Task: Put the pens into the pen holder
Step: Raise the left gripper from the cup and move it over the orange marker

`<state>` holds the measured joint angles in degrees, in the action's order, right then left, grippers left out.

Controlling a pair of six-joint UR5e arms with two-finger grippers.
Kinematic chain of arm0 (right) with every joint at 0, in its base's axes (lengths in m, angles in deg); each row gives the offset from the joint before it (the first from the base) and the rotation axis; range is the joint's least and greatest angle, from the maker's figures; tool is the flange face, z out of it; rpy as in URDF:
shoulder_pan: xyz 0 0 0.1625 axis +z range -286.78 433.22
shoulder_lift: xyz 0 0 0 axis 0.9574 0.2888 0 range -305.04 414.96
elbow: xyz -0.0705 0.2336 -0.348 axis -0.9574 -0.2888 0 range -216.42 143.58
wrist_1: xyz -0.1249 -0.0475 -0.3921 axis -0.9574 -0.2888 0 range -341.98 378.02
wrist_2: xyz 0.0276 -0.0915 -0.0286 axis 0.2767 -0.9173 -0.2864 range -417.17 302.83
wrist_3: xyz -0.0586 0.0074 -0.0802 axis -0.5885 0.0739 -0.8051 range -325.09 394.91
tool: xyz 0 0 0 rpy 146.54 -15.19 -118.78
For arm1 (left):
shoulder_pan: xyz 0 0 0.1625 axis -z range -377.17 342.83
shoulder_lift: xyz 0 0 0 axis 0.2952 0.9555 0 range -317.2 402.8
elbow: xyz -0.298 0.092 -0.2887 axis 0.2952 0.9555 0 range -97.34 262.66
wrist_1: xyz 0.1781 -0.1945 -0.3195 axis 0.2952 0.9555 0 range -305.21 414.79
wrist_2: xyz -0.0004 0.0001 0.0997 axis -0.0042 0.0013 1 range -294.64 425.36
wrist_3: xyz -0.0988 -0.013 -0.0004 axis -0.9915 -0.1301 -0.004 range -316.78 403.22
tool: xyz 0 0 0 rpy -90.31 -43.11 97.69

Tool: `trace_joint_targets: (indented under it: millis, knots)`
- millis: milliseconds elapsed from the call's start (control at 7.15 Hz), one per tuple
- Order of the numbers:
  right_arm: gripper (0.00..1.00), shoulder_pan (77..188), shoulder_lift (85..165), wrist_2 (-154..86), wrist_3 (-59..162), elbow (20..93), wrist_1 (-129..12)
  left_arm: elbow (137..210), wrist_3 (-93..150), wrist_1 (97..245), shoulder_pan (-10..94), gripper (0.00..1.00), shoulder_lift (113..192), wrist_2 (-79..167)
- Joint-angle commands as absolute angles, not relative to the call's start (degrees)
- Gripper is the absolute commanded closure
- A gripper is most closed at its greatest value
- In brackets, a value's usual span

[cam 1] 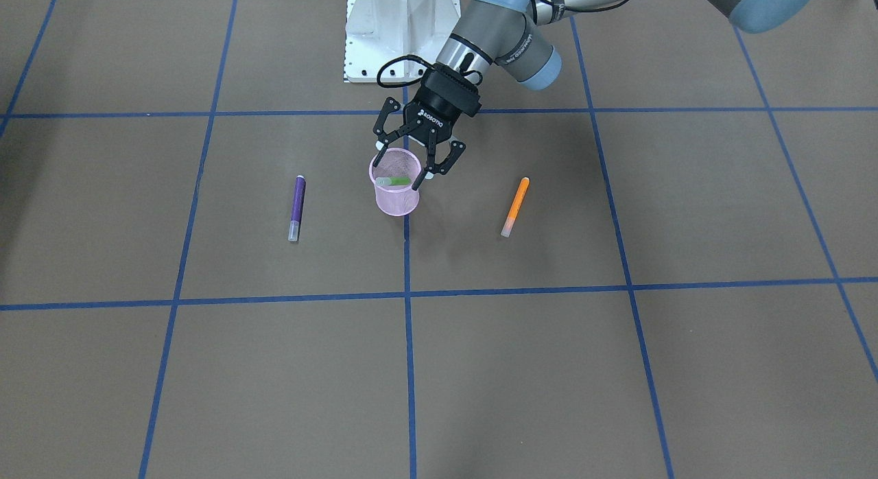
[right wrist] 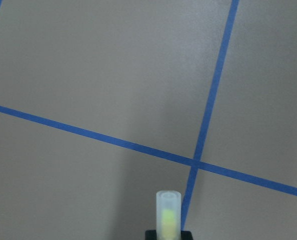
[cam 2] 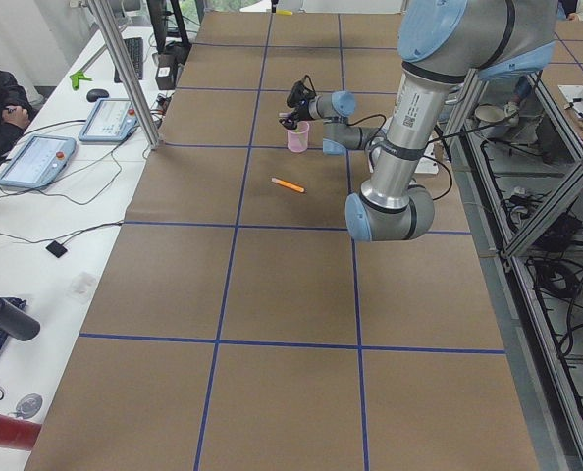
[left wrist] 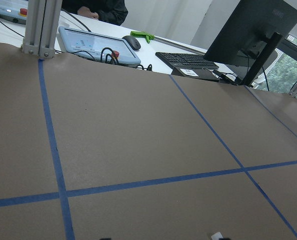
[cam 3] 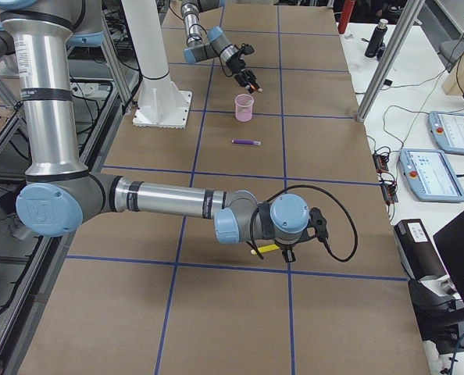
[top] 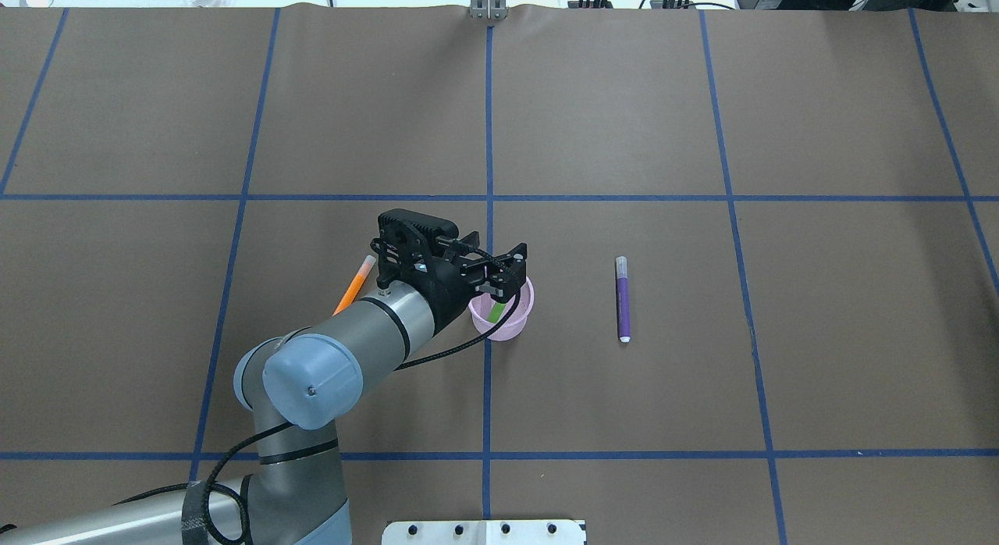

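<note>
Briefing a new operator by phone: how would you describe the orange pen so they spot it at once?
Find the pink pen holder mid-table, under the left gripper. One pen lies flat on each side; the orange pen is on the robot's left. The purple pen opposite is dark, and the green pen is inside the holder.

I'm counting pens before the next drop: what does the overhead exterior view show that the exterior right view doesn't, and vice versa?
Overhead only: the green pen lying inside the pen holder, and the orange pen on the table beside the left arm; I cannot make that one out in the right view. Exterior right only: the right gripper, shut on the yellow pen above the table. Both: the pen holder, the purple pen lying apart from it, and the left gripper open over the pen holder.
</note>
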<state>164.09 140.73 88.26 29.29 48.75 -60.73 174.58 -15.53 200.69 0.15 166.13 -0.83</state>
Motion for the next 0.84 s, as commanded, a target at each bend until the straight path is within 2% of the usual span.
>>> trace_joint_targets:
  millis: [0,140,420,700]
  knots:
    - [1.00,165.3,138.7,88.6,29.2,57.9,-69.1,174.7,-15.4,200.3,1.5,0.18,165.8,-2.5]
    - [1.00,165.4,138.5,88.4,29.2,60.8,-69.0,174.7,-15.9,200.1,3.1,0.15,165.5,-4.8]
    - [1.00,165.4,138.0,88.0,29.9,61.4,-68.2,174.5,-16.1,198.9,6.7,0.01,162.8,-11.5]
    - [1.00,165.4,138.4,87.8,30.0,62.6,-64.6,174.8,-19.0,193.0,12.0,0.01,162.6,-23.3]
